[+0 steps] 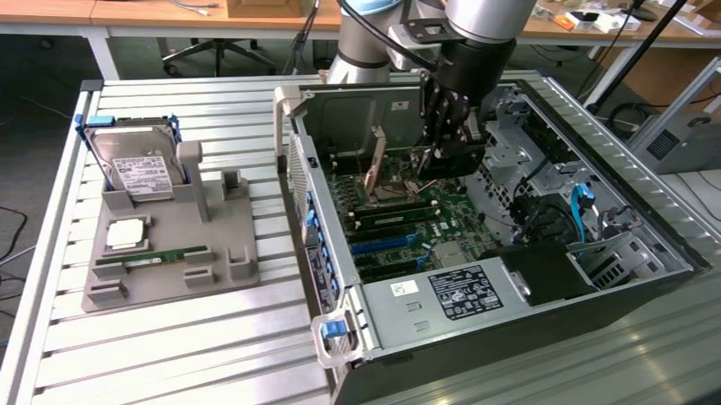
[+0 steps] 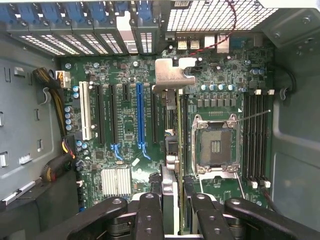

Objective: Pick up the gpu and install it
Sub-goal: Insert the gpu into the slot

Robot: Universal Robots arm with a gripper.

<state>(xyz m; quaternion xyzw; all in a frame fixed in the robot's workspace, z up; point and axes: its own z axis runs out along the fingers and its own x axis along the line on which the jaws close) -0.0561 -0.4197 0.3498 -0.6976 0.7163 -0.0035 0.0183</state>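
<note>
Grey moulded fixture [image 1: 225, 253] sits on the slatted tabletop [image 1: 169, 354], near its edge on the exterior view's left. It carries a hard drive [image 1: 141, 169] standing at its far end, a processor chip [image 1: 127, 234] and a memory stick [image 1: 152, 256] lying flat. The upright posts beside the drive hold nothing.

The open computer case [image 1: 664, 245] lies on its side over the tabletop's half on the exterior view's right, and the arm reaches down into it.

**Step in hand:** installation, judged from the layout. The pick-up is complete. The gpu [image 2: 170, 145] hangs edge-on above the motherboard [image 2: 125, 125], with its silver bracket [image 2: 172, 75] toward the rear slot openings. It lies between the long blue expansion slot [image 2: 139, 117] and the empty processor socket [image 2: 215, 145]. It does not appear seated; contact with the board cannot be determined.

**Requirement for seating:** the lower card edge should be parallel to the target slot and directly over it, with the bracket lined up to a rear opening. Pressing down off-line risks jamming the connector.

**Jaws:** the gripper [image 2: 175, 200] is partly closed, and its fingers [image 2: 150, 205] pinch the gpu across its two faces. In the exterior view the gripper [image 1: 443, 152] sits deep in the case, over the board's far half.
</note>
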